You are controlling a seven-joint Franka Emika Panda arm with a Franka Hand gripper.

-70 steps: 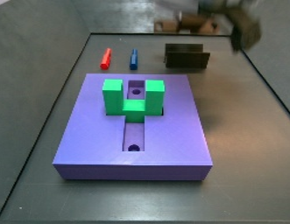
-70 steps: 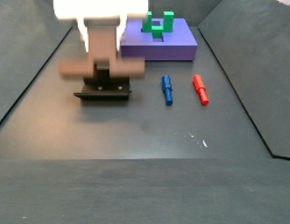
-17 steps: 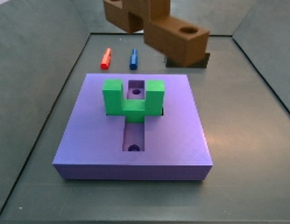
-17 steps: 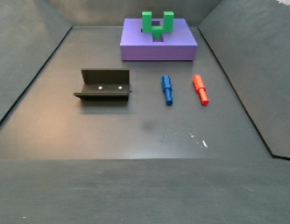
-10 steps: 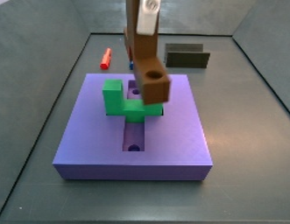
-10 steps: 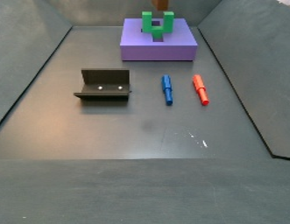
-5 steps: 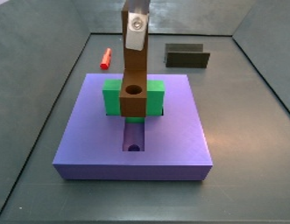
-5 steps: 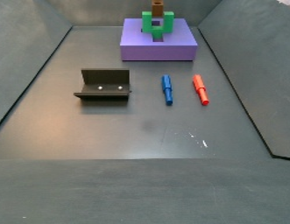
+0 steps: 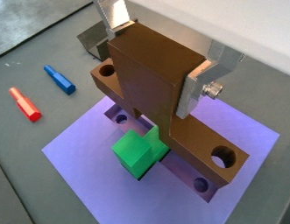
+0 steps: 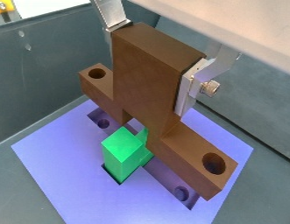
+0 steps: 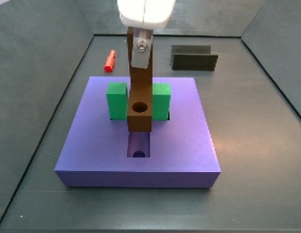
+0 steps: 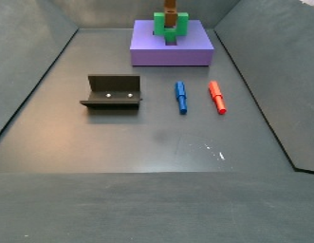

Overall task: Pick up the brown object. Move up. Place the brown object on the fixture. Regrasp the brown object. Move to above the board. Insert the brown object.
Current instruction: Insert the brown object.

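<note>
You have the brown object clamped in the hand: in both wrist views the silver fingers press flat on either side of its bar, cross end hanging down over the board. It looks like a stiff, light wooden piece with smooth faces, so judge it liable to twist in the pads if it catches; the grip on the bar's narrow sides, well above the cross end, seems the right place.

Going left to right in a side view: the red peg and, hidden behind the bar, the blue peg lie on the floor, well clear. The green U-shaped block stands on the board, its arms just beside the bar on either hand; that is your tight spot. The fixture sits behind, apart.
</note>
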